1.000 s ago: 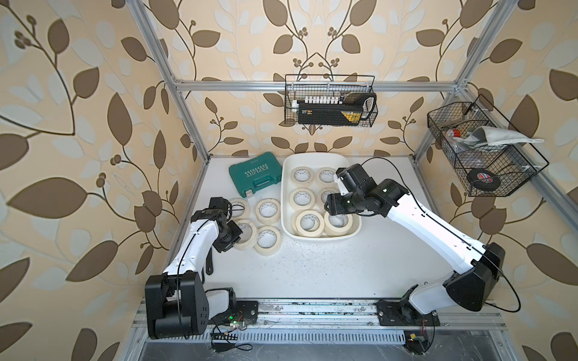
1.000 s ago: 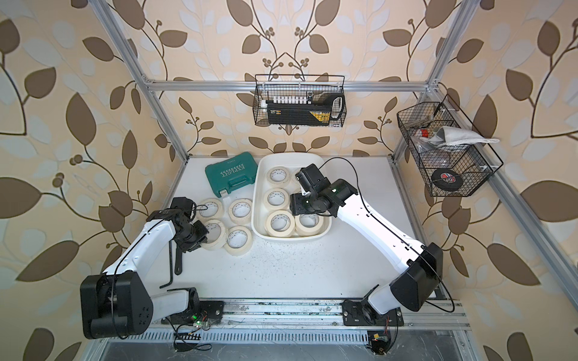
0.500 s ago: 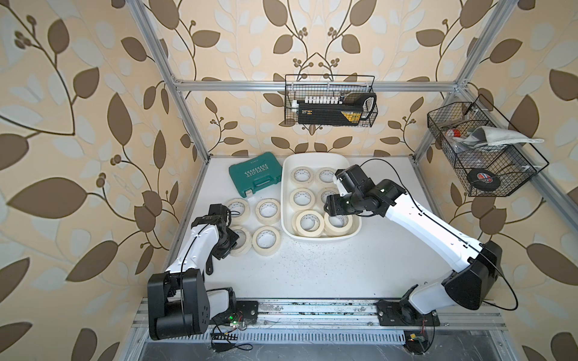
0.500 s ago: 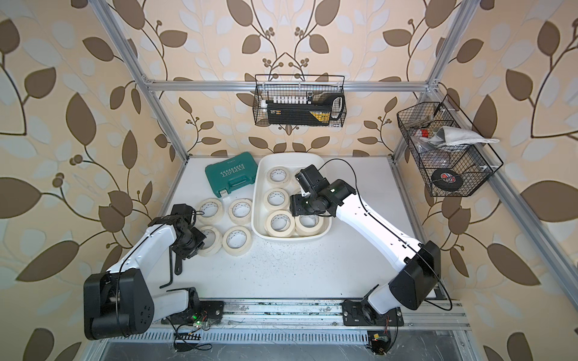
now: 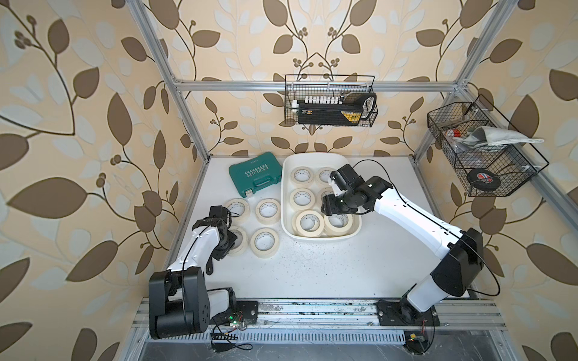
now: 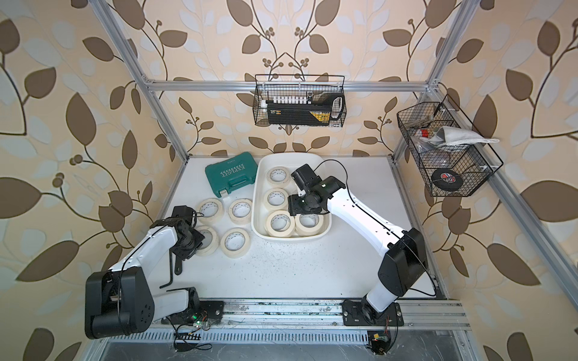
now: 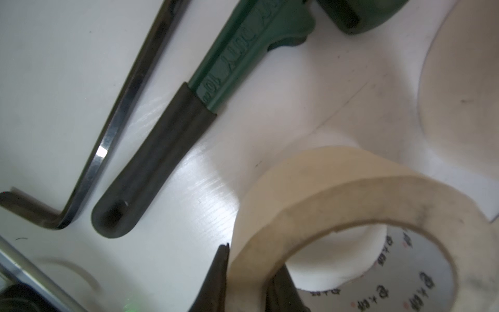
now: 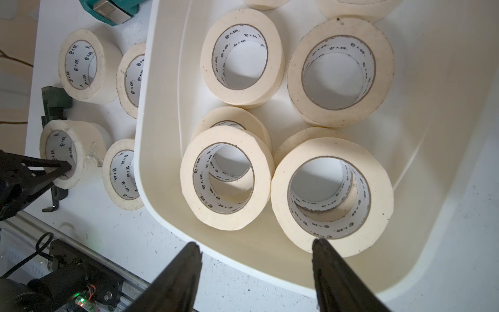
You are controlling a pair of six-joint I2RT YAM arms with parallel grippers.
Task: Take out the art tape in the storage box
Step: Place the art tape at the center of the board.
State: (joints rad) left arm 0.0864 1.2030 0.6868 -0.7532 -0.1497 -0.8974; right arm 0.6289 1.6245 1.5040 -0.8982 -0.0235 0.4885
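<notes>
The white storage box [image 5: 286, 200] stands on the table [image 5: 344, 265] toward the middle of its rear edge, just beside the green tool case [image 5: 255, 176], which lies toward the rear-left corner. Art tape [image 5: 302, 197] lies flat in the box in three rows of two. In the right wrist view the two rolls nearest the table's front edge each rest on another roll beneath. The right gripper [image 8: 256, 245] hangs over that front end of the box, jaws spread apart with nothing between them. One of its fingertips [image 8: 324, 251] is above the rim of a stacked roll [image 8: 332, 200]. Four more rolls sit on the table between the box and the left edge. The left gripper [image 7: 251, 259] is clenched on the wall of the front-left roll [image 7: 337, 205], one finger outside and one inside the core. Beside it, near the left edge, lie a green-handled wrench [image 7: 162, 162] and a hex key [image 7: 108, 129].
</notes>
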